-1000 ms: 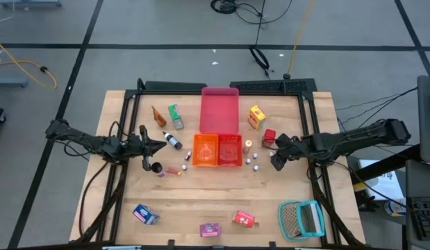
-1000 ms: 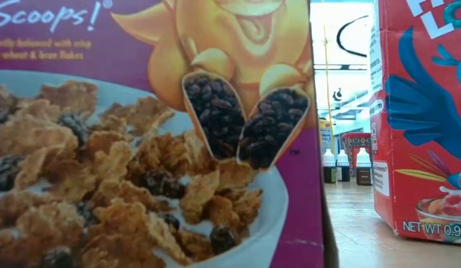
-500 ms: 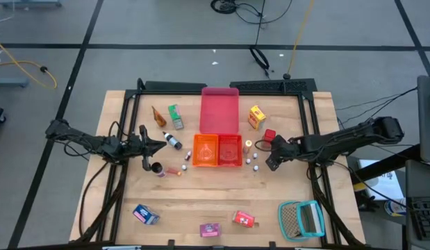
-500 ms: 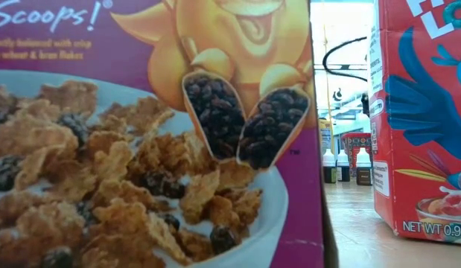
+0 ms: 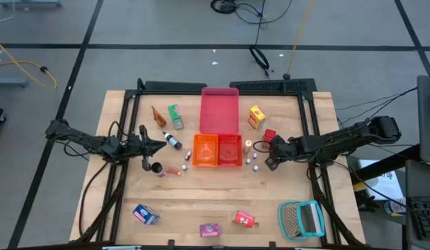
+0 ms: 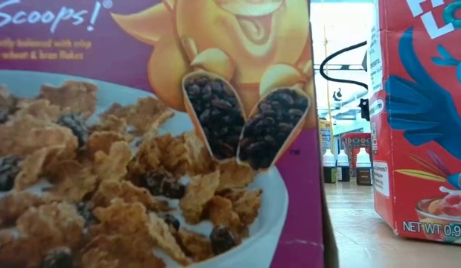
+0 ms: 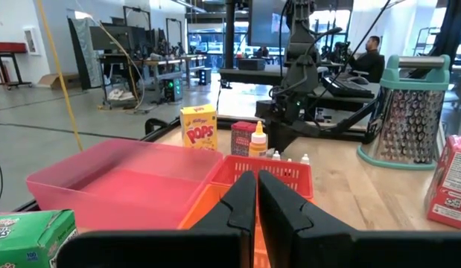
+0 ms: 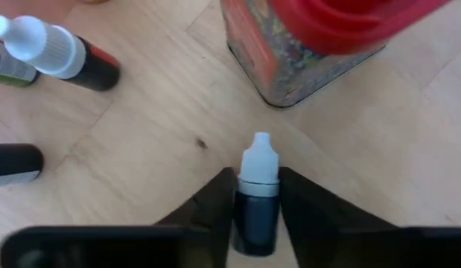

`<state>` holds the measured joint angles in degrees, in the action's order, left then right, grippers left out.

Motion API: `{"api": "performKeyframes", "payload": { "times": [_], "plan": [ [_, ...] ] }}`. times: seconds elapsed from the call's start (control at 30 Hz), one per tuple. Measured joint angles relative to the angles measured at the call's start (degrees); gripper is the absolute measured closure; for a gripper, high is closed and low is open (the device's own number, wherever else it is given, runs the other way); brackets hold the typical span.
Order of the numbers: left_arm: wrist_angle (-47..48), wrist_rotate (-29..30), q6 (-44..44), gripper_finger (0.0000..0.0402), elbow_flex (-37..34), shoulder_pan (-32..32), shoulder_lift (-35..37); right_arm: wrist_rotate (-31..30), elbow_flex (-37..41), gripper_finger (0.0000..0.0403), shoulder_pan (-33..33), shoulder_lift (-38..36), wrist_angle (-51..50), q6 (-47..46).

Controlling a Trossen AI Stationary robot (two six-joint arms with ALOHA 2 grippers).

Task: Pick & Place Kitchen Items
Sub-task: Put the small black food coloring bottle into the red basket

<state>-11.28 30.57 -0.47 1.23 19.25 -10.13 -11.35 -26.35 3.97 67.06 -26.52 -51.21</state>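
The right gripper is low over the table at about three o'clock from the orange tray, right among the little bottles. In the right wrist view its jaws are clamped on a small dark bottle with a white dropper cap, fingers pressed to both sides of it. Just past that bottle stands a red-lidded jar on the wood, and three more small bottles stand well off to one side.

Over at nine o'clock from the tray, the left gripper waits above the table, jaws closed on nothing, fingers almost touching. Near it lie a dark round can and a white-capped bottle.

The pink tray sits at twelve o'clock from the orange tray. A green box and an orange-brown cone lie at ten o'clock, a yellow box at two. Along the near edge at six o'clock: a blue box, a purple box, a red box, and the teal grater at four o'clock.
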Motion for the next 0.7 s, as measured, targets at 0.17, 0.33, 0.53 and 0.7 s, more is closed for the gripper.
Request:
{"api": "performKeyframes", "payload": {
  "times": [0.17, 0.33, 0.53, 0.7],
  "plan": [
    [-0.84, 0.00, 0.00, 0.0385, 0.00, 0.00, 0.00, 1.93, 0.17, 0.0346, 0.00, -2.86, 0.77, 1.01],
    [-1.06, 0.00, -0.10, 0.0385, 0.01, 0.00, 0.02, 3.68, -0.91, 0.0346, 0.29, -7.02, 0.93, 2.38],
    [-2.56, 0.02, -1.81, 0.0385, 0.01, -0.02, 0.02, 2.50, -6.96, 0.0346, 2.11, -10.94, 0.74, 7.24],
    [-2.65, 0.01, -1.83, 0.0385, 0.01, -0.04, 0.02, -0.35, -11.71, 0.0346, 4.04, -11.56, 5.51, 13.12]
  ]
}}
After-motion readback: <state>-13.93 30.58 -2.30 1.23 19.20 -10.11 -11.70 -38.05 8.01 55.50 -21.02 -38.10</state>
